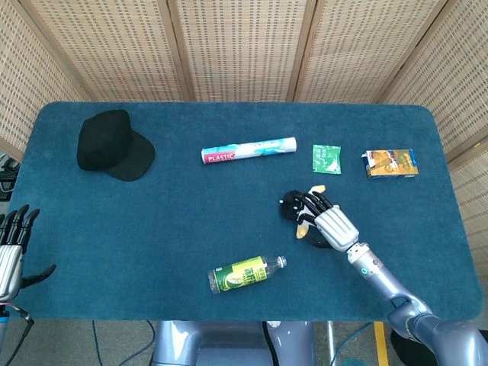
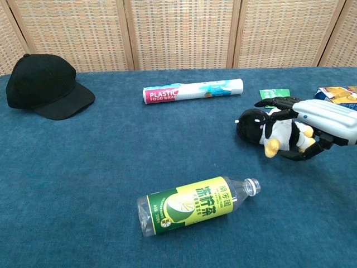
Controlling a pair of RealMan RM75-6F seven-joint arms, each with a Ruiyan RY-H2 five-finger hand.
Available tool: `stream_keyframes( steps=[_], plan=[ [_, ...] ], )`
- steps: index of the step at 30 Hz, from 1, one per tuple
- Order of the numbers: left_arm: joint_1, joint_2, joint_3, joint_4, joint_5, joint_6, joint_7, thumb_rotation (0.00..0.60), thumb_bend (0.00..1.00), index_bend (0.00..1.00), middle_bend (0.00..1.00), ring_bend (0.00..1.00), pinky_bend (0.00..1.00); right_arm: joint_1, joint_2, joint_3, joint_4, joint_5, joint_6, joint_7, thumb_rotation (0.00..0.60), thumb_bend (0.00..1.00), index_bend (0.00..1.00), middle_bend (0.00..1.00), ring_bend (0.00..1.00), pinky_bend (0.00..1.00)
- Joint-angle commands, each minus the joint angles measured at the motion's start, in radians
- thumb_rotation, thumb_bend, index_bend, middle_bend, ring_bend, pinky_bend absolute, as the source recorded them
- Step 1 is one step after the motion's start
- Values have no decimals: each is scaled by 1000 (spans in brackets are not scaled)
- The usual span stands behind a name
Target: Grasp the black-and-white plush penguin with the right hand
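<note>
The black-and-white plush penguin [image 1: 293, 205] [image 2: 252, 127] lies on its side on the blue table, right of centre, with its black head pointing left and its yellow feet forward. My right hand [image 1: 332, 226] [image 2: 325, 115] covers its body from the right; the fingers wrap over the top and the thumb curls in beneath, so the hand grips the toy. The penguin still rests on the cloth. My left hand [image 1: 11, 245] hangs off the table's near-left corner with its fingers spread, holding nothing.
A lying green-label bottle [image 1: 245, 274] [image 2: 195, 206] is near the front edge. A plastic-wrap roll [image 1: 248, 150] [image 2: 192, 89], a green packet [image 1: 326, 158] and an orange box [image 1: 390, 163] lie behind the penguin. A black cap [image 1: 113, 143] [image 2: 44, 84] sits far left.
</note>
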State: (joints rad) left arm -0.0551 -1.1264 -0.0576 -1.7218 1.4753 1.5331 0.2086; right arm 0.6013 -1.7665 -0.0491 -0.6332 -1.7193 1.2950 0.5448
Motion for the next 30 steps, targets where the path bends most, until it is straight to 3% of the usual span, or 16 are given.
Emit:
stream_keyframes(
  steps=[1,16,30],
  plan=[
    [0,0,0,-1,1,1,2,600,5,0,0,0,0,3,-7,0,11,3,-3,8,600,456,470,132,0,89],
    [-2,-2,-1,5,-9,-4,0,600,5,0,0,0,0,7,-49,-2,61,17,-5,46,600,537,596,158,0,90],
    [2,2,2,9,-8,-1,-16,600,4,0,0,0,0,12,-30,0,20,25,4,27,600,539,618,158,0,90]
  ],
)
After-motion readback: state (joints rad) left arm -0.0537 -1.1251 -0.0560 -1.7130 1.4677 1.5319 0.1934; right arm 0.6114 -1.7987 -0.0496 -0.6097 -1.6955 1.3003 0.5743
